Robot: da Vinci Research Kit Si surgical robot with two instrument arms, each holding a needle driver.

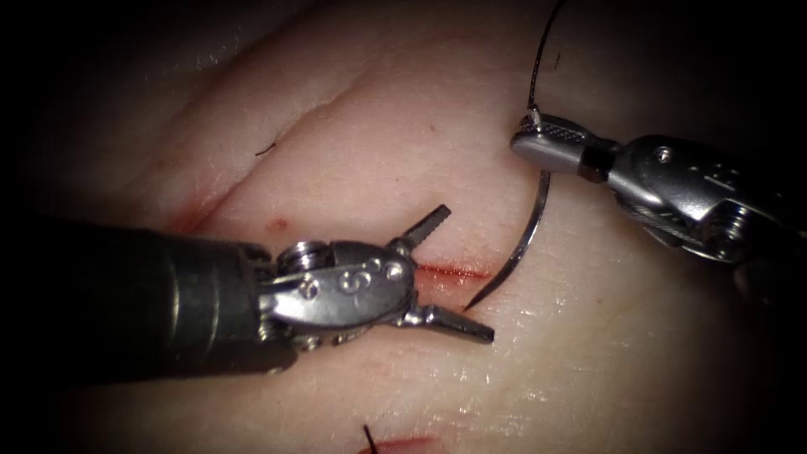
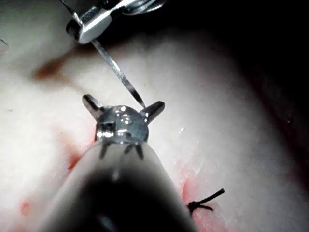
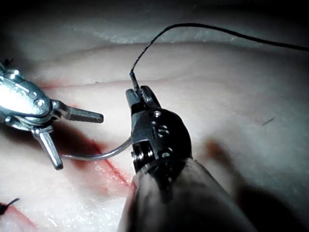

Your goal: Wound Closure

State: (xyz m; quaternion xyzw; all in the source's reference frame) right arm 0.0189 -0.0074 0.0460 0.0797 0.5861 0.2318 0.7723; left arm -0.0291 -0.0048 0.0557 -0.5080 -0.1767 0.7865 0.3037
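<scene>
The left tool [image 1: 445,273] carries stamped characters on its wrist housing; in the endoscope view they look like "5" or "S" beside "9" or "6", at about 9 o'clock from the jaws, but cannot be read for certain. The right tool [image 1: 538,139] bears engraved marks on its housing, at 3 o'clock from its jaws, illegible. In the right wrist view its housing shows marks resembling "12", also uncertain.

Right tool [image 1: 538,143] grips needle [image 1: 528,235] near swaged end; tip at cut [image 1: 454,271], outside tissue [image 1: 378,143]. Left tool [image 1: 458,273] spread, empty.
</scene>
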